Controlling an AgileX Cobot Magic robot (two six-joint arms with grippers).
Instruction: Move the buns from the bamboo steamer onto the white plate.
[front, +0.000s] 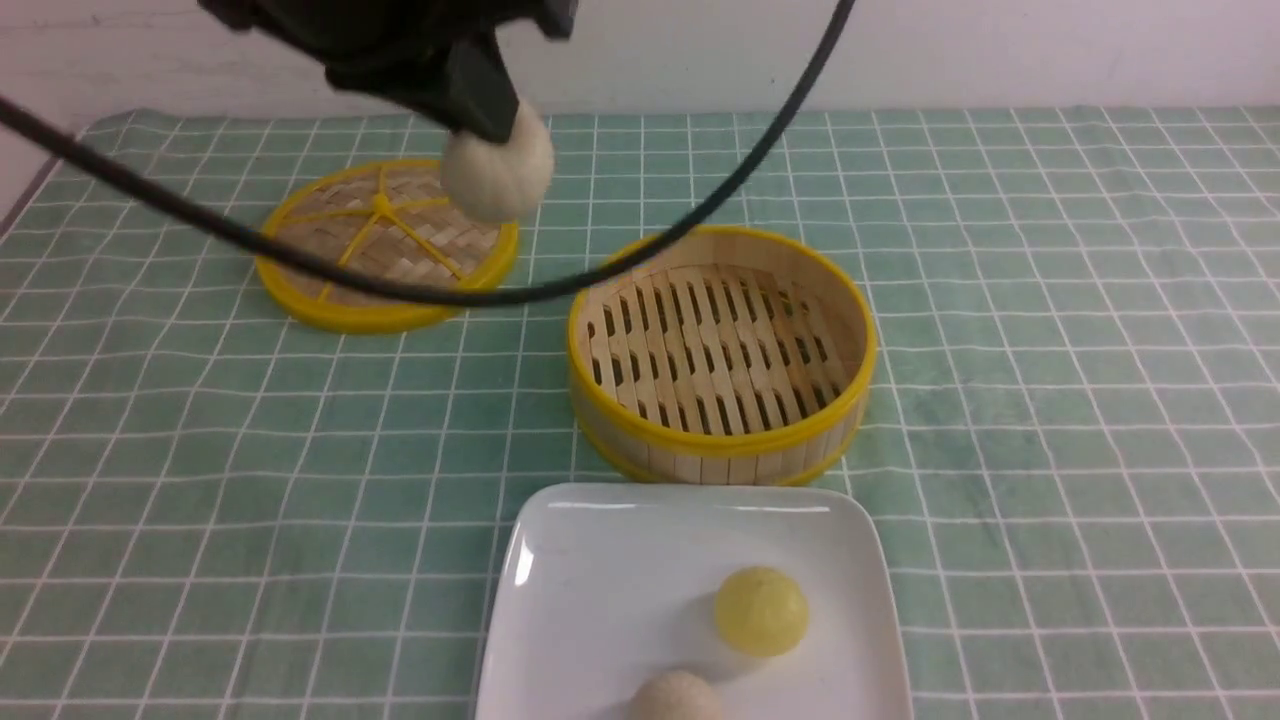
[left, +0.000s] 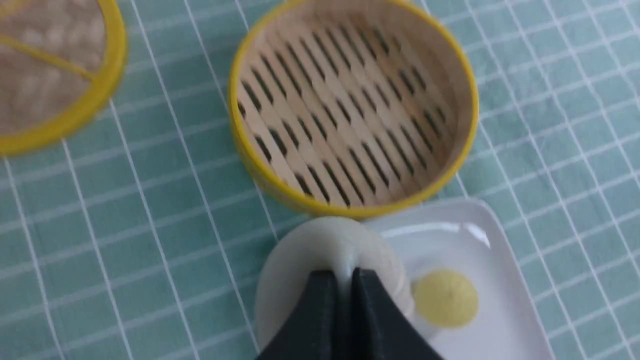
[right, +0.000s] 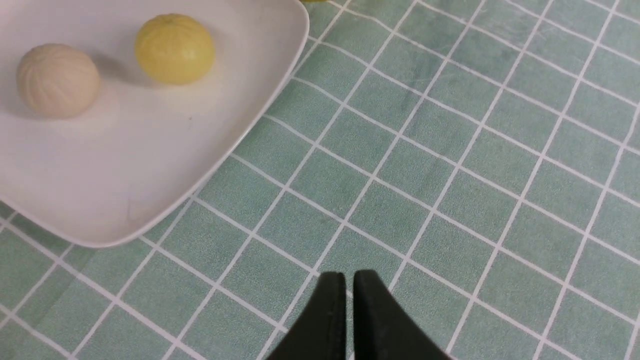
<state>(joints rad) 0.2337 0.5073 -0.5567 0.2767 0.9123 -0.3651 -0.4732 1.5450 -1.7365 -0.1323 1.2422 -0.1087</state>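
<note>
My left gripper (front: 487, 112) hangs high in the air, shut on the pale greyish-green beige bun (front: 498, 166). In the left wrist view its black fingers (left: 320, 300) pinch that bun (left: 295, 270) above the far left corner of the white plate (left: 452, 234). The bamboo steamer (front: 722, 445) stands at the table's middle with nothing in it (left: 350, 107). The yellow bun (front: 761, 611) lies on the white plate (front: 600, 590), also visible in the right wrist view (right: 174, 48). My right gripper (right: 348, 280) is shut on nothing, over the tablecloth beside the plate (right: 125, 165).
A warmer tan-beige ball (front: 675, 698) (right: 57, 80) lies on the plate near its front edge. The flat woven yellow-rimmed disc (front: 385, 245) (left: 50, 75) lies at the back left. A black cable (front: 600, 285) loops across the front view. A green checked cloth covers the table.
</note>
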